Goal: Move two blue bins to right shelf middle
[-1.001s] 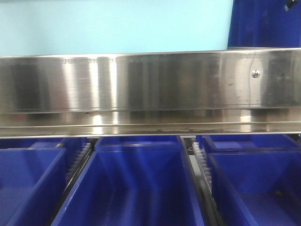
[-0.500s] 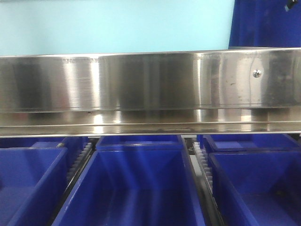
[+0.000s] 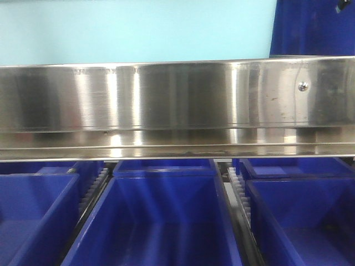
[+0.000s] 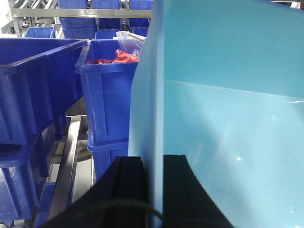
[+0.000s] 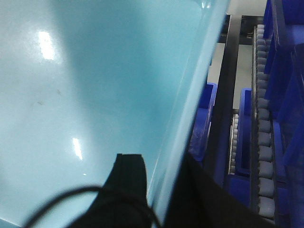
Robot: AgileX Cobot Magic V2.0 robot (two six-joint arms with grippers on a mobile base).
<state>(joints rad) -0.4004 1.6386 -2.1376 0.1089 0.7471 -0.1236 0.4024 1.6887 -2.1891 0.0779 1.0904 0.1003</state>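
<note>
A light blue bin fills the right of the left wrist view and the left of the right wrist view. Its pale surface also shows above the steel beam in the front view. My left gripper is shut on the bin's left wall, one black finger on each side. My right gripper is shut on the bin's right wall in the same way. Neither gripper shows in the front view.
A steel shelf beam crosses the front view, with dark blue bins in rows on roller rails below it. Stacked dark blue bins stand left of the held bin, one holding red packets. Roller rails run to the right.
The shelf beam has slid a few pixels to the right in the front view. Nothing else has visibly changed.
</note>
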